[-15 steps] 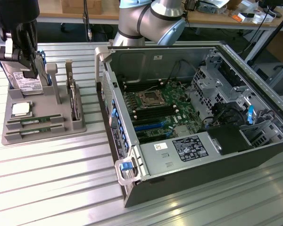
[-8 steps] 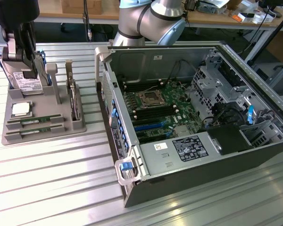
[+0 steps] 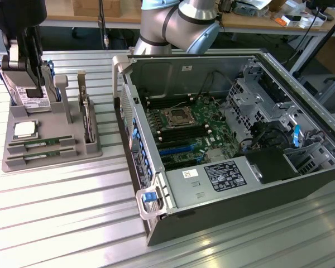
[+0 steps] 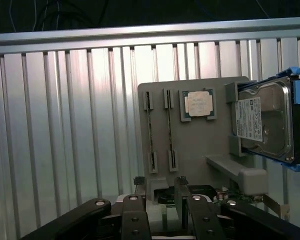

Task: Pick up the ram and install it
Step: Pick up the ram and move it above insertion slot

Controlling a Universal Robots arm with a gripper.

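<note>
The end effector (image 4: 161, 192) hangs with its fingers spread, pinching nothing, above the gray tray (image 3: 56, 131) on the tabletop (image 3: 61, 212). In the exterior view the ram (image 3: 42, 143) lies at its 6 o'clock, seated in a tray slot, long axis running 9 to 3, beside a second stick (image 3: 42, 154).

The ram (image 3: 43, 143) is a thin, long green circuit-board stick standing on its long edge in a slot of the grey holder (image 3: 72, 156), parallel to and just beside a second green stick (image 3: 43, 153).
</note>
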